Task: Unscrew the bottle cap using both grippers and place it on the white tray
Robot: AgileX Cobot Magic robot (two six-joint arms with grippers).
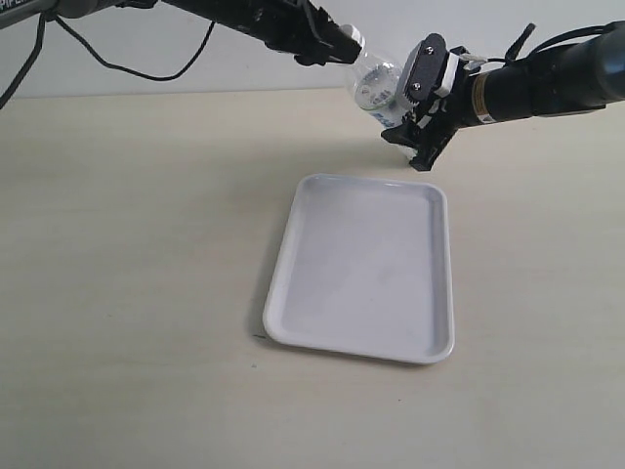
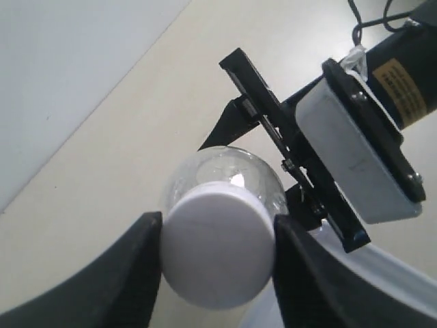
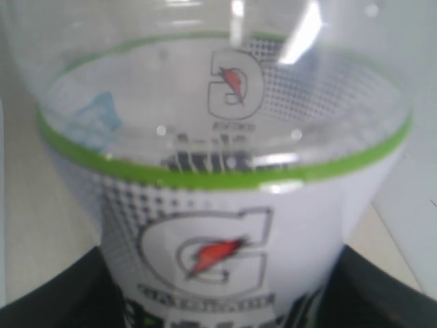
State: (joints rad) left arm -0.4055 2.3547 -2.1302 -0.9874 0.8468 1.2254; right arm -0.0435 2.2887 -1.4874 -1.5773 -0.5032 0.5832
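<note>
Probably light and thin-walled, the bottle (image 1: pixel 376 86) sits clamped at its label by the right gripper (image 1: pixel 400 106). The left gripper (image 1: pixel 349 46) pinches the small, smooth bottle cap (image 2: pixel 217 247) by its sides.

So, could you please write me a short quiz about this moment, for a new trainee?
1. True or false: the bottle cap lies on the white tray.
2. Which tool is shut on the cap? A) left tool B) right tool C) neither
3. Fill in: the right tool grips the ____ by its labelled body.
Key: 1 false; 2 A; 3 bottle.
</note>
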